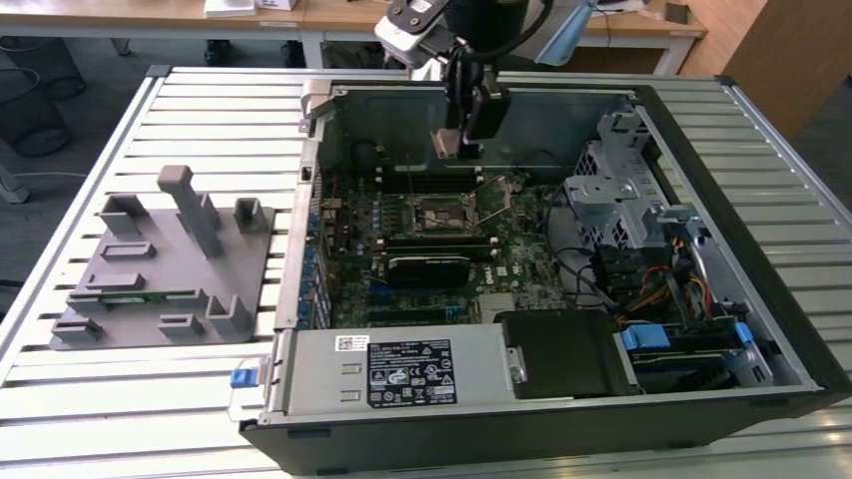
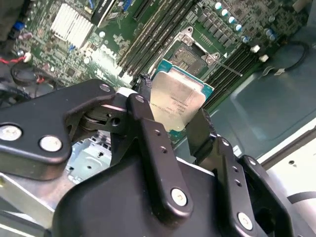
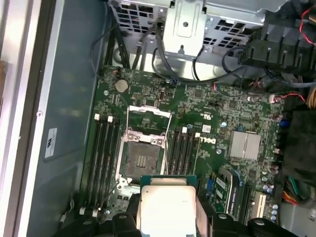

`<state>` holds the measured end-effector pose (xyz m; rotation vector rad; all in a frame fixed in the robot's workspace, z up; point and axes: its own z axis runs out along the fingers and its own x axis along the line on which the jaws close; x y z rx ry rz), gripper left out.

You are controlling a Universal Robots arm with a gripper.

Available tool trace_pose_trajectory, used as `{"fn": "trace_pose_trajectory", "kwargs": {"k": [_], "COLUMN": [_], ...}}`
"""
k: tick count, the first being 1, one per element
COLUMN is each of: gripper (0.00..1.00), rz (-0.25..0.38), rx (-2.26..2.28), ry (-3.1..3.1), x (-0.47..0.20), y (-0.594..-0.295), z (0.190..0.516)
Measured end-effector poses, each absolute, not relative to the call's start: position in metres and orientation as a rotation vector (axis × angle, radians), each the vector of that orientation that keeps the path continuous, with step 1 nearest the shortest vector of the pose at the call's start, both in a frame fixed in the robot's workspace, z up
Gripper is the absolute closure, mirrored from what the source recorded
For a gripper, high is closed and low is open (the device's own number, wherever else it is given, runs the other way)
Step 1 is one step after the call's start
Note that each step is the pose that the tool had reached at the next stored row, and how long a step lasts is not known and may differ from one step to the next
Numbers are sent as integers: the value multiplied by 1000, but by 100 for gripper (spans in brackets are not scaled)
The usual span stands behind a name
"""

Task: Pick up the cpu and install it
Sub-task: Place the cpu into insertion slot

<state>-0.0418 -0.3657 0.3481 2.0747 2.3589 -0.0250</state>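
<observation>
Lab/workshop — open PC case [image 1: 560, 125] on slatted alu bench [image 1: 213, 110], desks [image 1: 160, 15] behind.

Silver cpu [image 3: 167, 205] gripped in the black hand [image 3: 167, 221], over green motherboard [image 3: 222, 113], open socket [image 3: 143, 158] just beside

The cpu [image 2: 175, 101] is a flat square chip with a pale silver metal lid, faint print on it, and a thin green border. It is clamped by two opposite edges between the black fingers of the gripper [image 2: 170, 112], lid side up, clear of the board. In the first wrist view it appears just beside the open socket [image 3: 143, 158], not seated.
</observation>
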Motion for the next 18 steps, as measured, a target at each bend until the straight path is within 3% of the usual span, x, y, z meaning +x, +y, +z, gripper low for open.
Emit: {"fn": "trace_pose_trajectory", "kwargs": {"k": [18], "gripper": [47], "rz": [-24], "rx": [2152], "ry": [2290], "x": [-40], "y": [-362], "z": [319]}}
